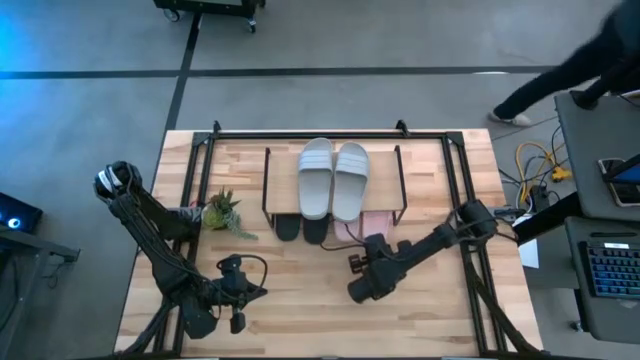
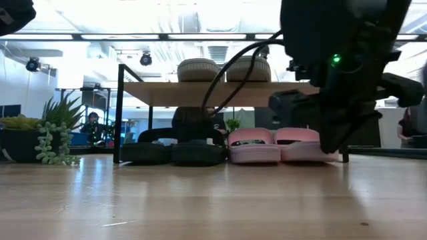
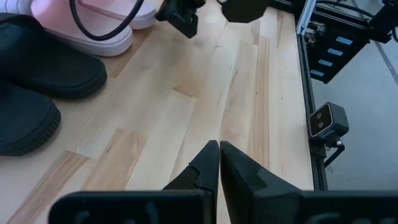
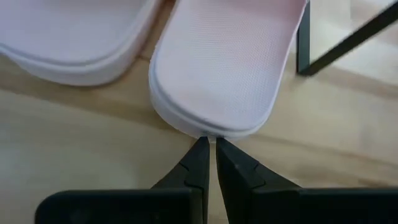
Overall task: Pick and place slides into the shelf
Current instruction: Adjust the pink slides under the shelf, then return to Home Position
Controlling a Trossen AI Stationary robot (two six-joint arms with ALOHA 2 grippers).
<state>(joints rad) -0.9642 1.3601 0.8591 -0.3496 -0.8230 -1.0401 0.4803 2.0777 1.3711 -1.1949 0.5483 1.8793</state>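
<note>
Six slides sit in or on the shelf (image 1: pixel 266 185) at centre frame in the high view: two grey-green slides (image 1: pixel 333 178) side by side on the wooden top board, and below it the heels of two black slides (image 1: pixel 300 228) and part of a pink pair (image 1: pixel 368 224) sticking out toward the lower edge. The low view alone shows the bottom row in full: black slides (image 2: pixel 172 152) at centre left, pink slides (image 2: pixel 277 145) at centre right, all on the table (image 2: pixel 200 200) under the board, with the right arm's dark bulk covering the shelf's right end. Right gripper (image 4: pixel 208 146), jaws pressed together, has its tips just at the rim of one pink slide (image 4: pixel 224 68); actual contact cannot be told. That view cuts off both pink slides at its upper edge. Left gripper (image 3: pixel 219 149), jaws likewise pressed together and holding nothing, hangs over bare table at lower left in the high view (image 1: pixel 236 322). A potted plant (image 1: pixel 222 212) stands left of the shelf. People in the room behind can be made out.
</note>
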